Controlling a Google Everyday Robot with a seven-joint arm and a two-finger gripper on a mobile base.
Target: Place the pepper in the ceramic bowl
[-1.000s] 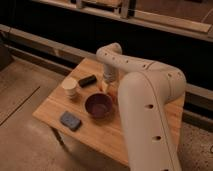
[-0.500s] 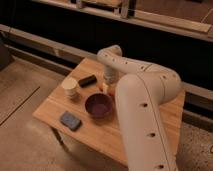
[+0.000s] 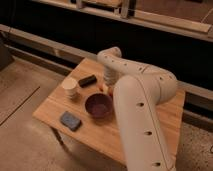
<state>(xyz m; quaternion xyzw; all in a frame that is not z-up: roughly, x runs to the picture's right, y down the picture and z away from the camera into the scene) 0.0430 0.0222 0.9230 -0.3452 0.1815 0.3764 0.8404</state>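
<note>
Only 1 view to go on, the camera view. It looks down across a wooden table (image 3: 52, 107), w/ the robot's pale arm (image 3: 142, 115) filling the right side of the shot. The arm bends over from the near right & drops its wrist toward the far-middle part of the table. The gripper (image 3: 108, 83) sits at the end of that wrist, low over the tabletop, just behind the ceramic bowl (image 3: 86, 104) & a bit to its right. Open or closed: can't tell.

A small reddish-orange sliver shows right under the gripper, near the bowl's far rim; I take it for the pepper (image 3: 103, 89). It's outside the bowl, not in it. Held or lying on the wood: can't tell either. The bowl's inside looks dark & shows nothing in it.

Other stuff:
- A pale cup (image 3: 70, 88) stands upright left of the bowl.
- A dark stubby block (image 3: 87, 81) lies just behind the cup, left of the gripper.
- A blue-grey pad (image 3: 70, 120) lies toward the near-left corner, apart from the bowl.

Progress, as a judgement: the reach to the pepper looks done, but the pick & the placing aren't. Left to do: secure the pepper, lift it, carry it the short hop over the rim & let go inside the bowl.
</note>
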